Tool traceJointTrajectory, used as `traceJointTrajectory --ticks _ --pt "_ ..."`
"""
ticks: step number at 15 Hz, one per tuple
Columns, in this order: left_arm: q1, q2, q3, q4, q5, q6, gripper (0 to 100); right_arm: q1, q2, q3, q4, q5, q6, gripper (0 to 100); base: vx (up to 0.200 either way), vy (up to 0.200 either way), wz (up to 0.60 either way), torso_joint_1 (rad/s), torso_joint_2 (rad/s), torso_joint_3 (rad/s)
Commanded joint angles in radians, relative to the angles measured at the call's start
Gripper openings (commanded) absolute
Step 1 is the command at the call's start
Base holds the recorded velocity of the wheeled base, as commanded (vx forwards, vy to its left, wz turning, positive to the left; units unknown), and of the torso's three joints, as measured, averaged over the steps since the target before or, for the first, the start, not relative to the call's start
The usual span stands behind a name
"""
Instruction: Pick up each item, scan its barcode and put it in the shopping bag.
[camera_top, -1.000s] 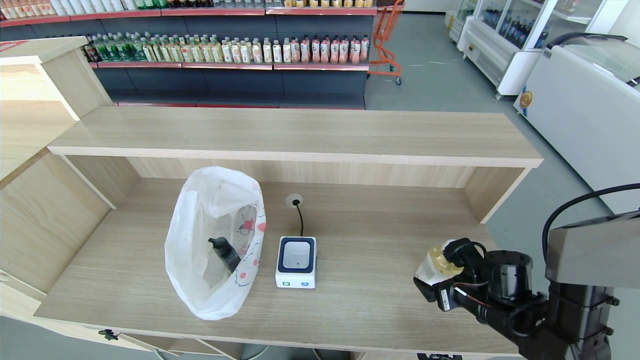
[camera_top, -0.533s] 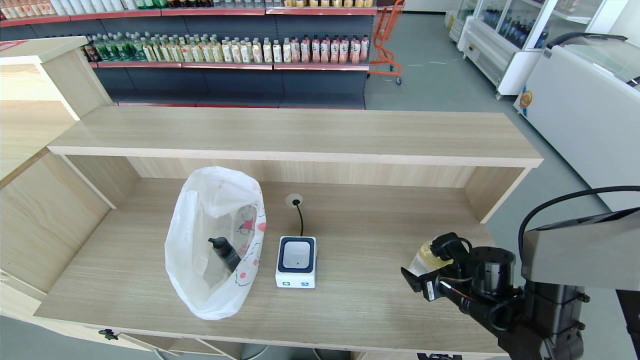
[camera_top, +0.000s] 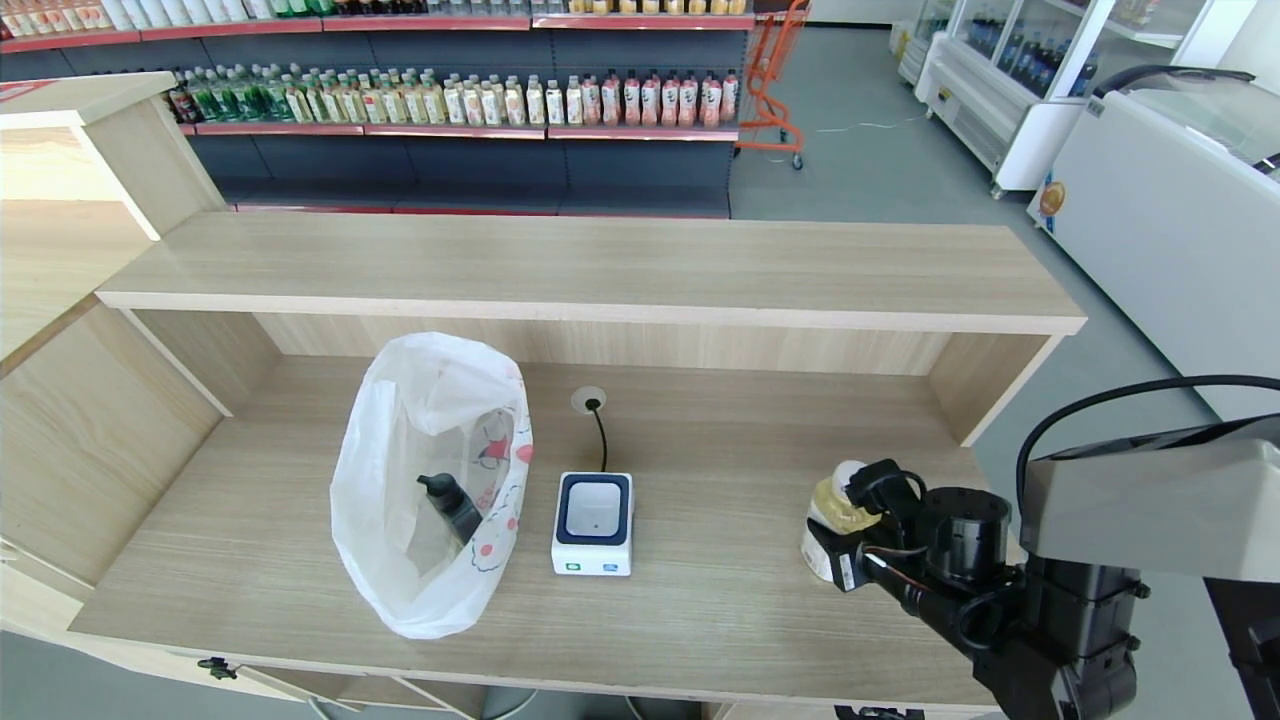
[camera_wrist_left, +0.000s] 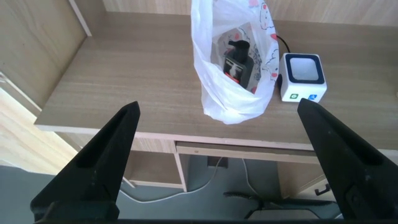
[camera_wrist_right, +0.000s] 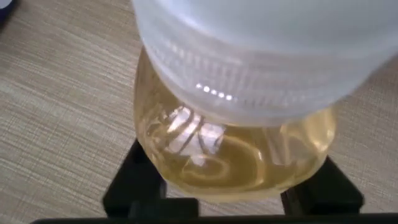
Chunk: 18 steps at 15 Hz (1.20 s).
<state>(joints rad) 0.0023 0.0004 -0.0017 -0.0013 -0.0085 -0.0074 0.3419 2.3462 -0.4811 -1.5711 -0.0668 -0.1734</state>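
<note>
My right gripper (camera_top: 846, 522) is shut on a clear bottle (camera_top: 834, 498) of yellowish liquid with a white cap, standing upright on the counter's right part, well right of the scanner (camera_top: 592, 523). In the right wrist view the bottle (camera_wrist_right: 236, 143) sits between the black fingers (camera_wrist_right: 134, 186) over the wood grain. The white shopping bag (camera_top: 420, 480) stands open left of the scanner with a black pump bottle (camera_top: 450, 505) inside. My left gripper (camera_wrist_left: 214, 180) is open and holds nothing, in front of the counter's edge, with the bag (camera_wrist_left: 233, 62) and scanner (camera_wrist_left: 303, 76) beyond it.
The wooden counter (camera_top: 700, 600) has a raised back shelf (camera_top: 600, 265) and side walls. A black cable (camera_top: 600, 435) runs from the scanner to a hole at the back. Store shelves and freezers stand behind.
My right arm has moved to the left, toward the scanner, and its gripper has closed on the bottle. The bag, scanner and left gripper have not moved.
</note>
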Motion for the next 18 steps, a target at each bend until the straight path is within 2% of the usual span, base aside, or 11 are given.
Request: traceJointTrajectory --ticks 1,9,11,13,15,16,18 --pt "-0.001 0.000 0.000 0.000 0.001 0.000 100 0.000 0.007 -0.014 0.000 -0.002 -0.011 0 0.000 0.000 0.00 0.000 0.00 0.000" --pt "-0.001 0.000 0.000 0.000 -0.001 0.000 100 0.012 0.016 0.007 0.000 -0.002 -0.043 0 0.000 0.000 0.00 0.000 0.00 0.000" --pt "-0.001 0.000 0.000 0.000 0.001 0.000 100 0.012 -0.045 -0.001 0.000 0.009 0.011 0 0.000 0.000 0.00 0.000 0.00 0.000" --pt "-0.001 0.000 0.000 0.000 0.001 0.000 100 0.003 -0.116 -0.002 0.013 0.050 0.089 0 0.000 0.000 0.00 0.000 0.00 0.000" --pt "-0.001 0.000 0.000 0.000 0.001 0.000 100 -0.041 -0.235 0.016 0.071 0.162 0.161 0 0.000 0.000 0.00 0.000 0.00 0.000" --pt "-0.001 0.000 0.000 0.000 -0.001 0.000 100 -0.043 -0.252 0.021 0.083 0.176 0.180 0 0.000 0.000 0.00 0.000 0.00 0.000" --pt "0.001 0.000 0.000 0.000 -0.001 0.000 100 -0.040 -0.449 0.059 0.273 0.338 0.307 0 0.000 0.000 0.00 0.000 0.00 0.000"
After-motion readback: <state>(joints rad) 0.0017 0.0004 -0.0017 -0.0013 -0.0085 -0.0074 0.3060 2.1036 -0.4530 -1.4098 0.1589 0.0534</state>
